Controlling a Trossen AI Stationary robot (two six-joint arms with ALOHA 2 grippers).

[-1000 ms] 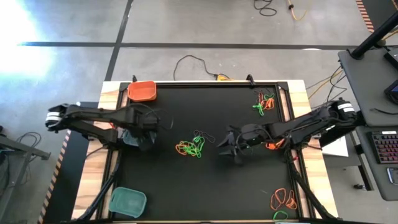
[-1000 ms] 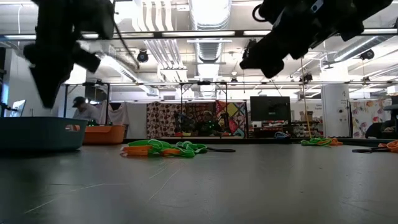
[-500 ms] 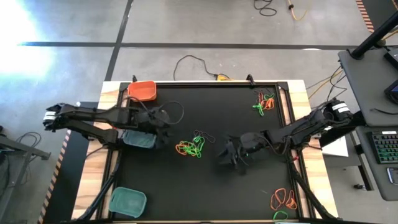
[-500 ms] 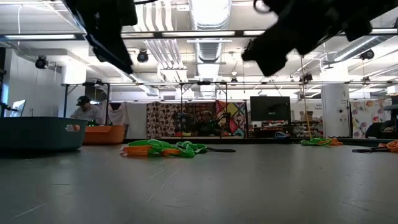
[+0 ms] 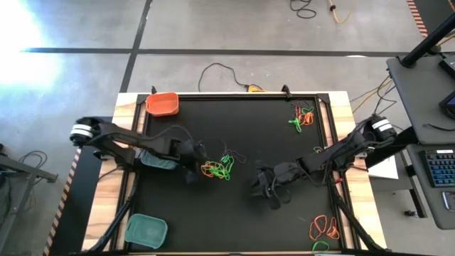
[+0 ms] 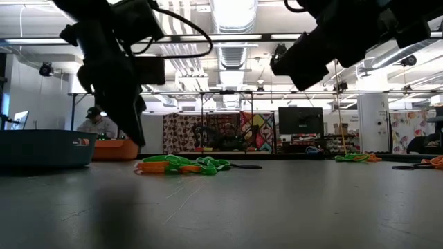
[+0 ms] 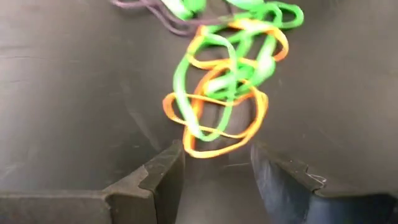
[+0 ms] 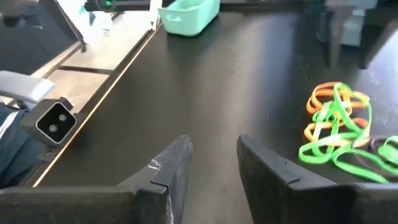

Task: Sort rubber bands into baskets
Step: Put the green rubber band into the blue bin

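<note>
Reaching in from the desk's left edge, the left end effector [image 5: 195, 158] has travelled away from the teal basket [image 5: 158, 158] to the central tangle of rubber bands [image 5: 217, 168], its fingers apart and empty around the nearest orange loop [image 7: 217, 127], likely for a pick. The right end effector [image 5: 261, 188] hovers nearby, empty, fingers narrowing but still parted.

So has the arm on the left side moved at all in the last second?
Yes. The left gripper has swung away from the teal basket toward the middle pile of rubber bands, and now sits right beside it with open fingers.
</note>
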